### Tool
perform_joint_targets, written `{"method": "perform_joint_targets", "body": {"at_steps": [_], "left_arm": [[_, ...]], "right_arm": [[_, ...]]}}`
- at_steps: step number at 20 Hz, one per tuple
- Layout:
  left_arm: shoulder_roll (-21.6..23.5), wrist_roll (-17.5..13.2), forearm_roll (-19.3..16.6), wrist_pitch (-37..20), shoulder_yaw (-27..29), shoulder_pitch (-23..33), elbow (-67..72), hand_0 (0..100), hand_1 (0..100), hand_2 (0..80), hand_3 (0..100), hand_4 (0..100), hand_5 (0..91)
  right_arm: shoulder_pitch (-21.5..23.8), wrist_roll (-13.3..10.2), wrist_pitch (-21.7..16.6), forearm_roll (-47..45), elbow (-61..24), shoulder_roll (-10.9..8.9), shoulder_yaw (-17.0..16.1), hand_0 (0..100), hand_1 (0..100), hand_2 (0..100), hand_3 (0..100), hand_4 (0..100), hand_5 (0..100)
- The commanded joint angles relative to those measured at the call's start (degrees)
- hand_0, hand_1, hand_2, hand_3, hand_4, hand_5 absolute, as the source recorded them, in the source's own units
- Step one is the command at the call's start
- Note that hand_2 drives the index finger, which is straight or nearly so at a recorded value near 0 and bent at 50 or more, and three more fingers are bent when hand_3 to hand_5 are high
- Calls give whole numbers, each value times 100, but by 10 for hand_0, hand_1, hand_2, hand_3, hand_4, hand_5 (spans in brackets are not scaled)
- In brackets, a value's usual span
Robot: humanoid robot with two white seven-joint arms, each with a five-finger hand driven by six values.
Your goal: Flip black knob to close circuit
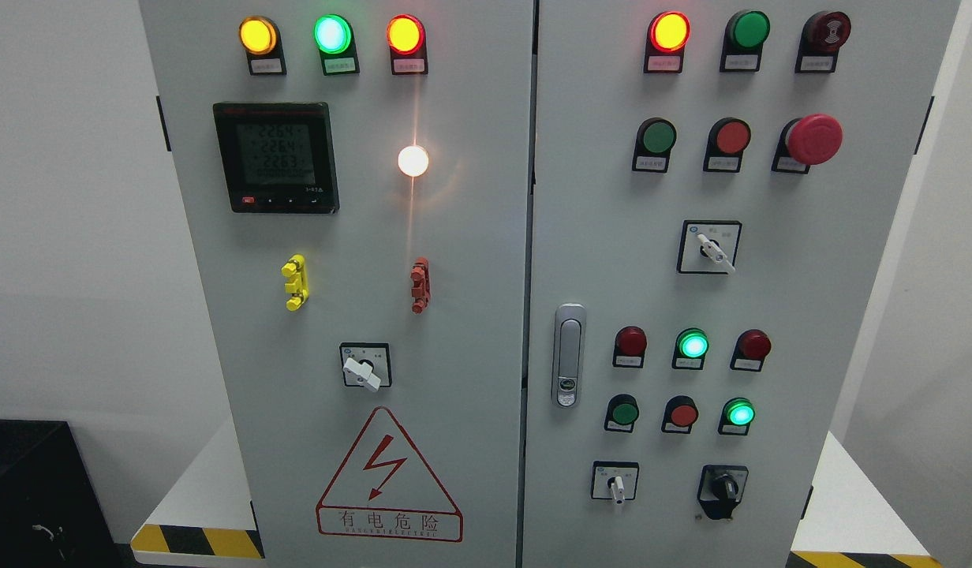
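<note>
The black knob (723, 489) is mounted near the lower right corner of the cabinet's right door (833, 315), untouched. No hand is seen, so finger state cannot be told. The white selector (616, 485) just beside it could be turned by mistake on a misjudged reach.

Grey cabinet (470, 260) on a white plinth (210, 497), black-and-yellow striped front edge (194, 541), black knob (723, 489) low on right door
</note>
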Motion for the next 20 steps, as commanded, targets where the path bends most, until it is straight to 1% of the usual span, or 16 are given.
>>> {"method": "perform_joint_targets", "body": {"at_steps": [1, 3, 4, 6, 7, 11, 13, 16, 20], "left_arm": [[-3, -2, 0, 0, 0, 132, -167, 120, 556, 0, 0, 0, 0], [-3, -2, 0, 0, 0, 132, -167, 120, 556, 0, 0, 0, 0], [-3, -2, 0, 0, 0, 132, -167, 120, 556, 0, 0, 0, 0], [5, -2, 0, 0, 0, 132, -167, 120, 556, 0, 0, 0, 0], [-3, -2, 0, 0, 0, 132, -167, 120, 556, 0, 0, 0, 0], [-3, -2, 0, 0, 0, 132, -167, 120, 556, 0, 0, 0, 0], [5, -2, 0, 0, 0, 132, -167, 120, 556, 0, 0, 0, 0], [-3, -2, 0, 0, 0, 132, -167, 120, 556, 0, 0, 0, 0], [-3, -2, 0, 0, 0, 132, -167, 120, 556, 0, 0, 0, 0]], "right_arm": [[123, -254, 2, 1078, -1444, -10, 71, 0, 71, 640, 787, 683, 537], [193, -386, 2, 1491, -1769, -11, 80, 0, 71, 650, 797, 690, 549], [237, -456, 2, 1737, -1954, -11, 80, 0, 69, 743, 874, 737, 665], [308, -580, 2, 2255, -2297, -11, 80, 0, 74, 777, 901, 758, 693], [343, -624, 2, 2519, -2481, -11, 71, 0, 80, 815, 938, 810, 734], [449, -703, 2, 3363, -3176, -19, 19, 0, 88, 869, 979, 846, 793], [457, -843, 2, 3741, -3439, -19, 10, 0, 98, 902, 1000, 871, 831], [510, -861, 11, 4277, -3923, -28, -8, 0, 106, 937, 1000, 896, 874], [580, -861, 37, 4744, -4573, -28, -43, 0, 112, 953, 1000, 912, 892]]}}
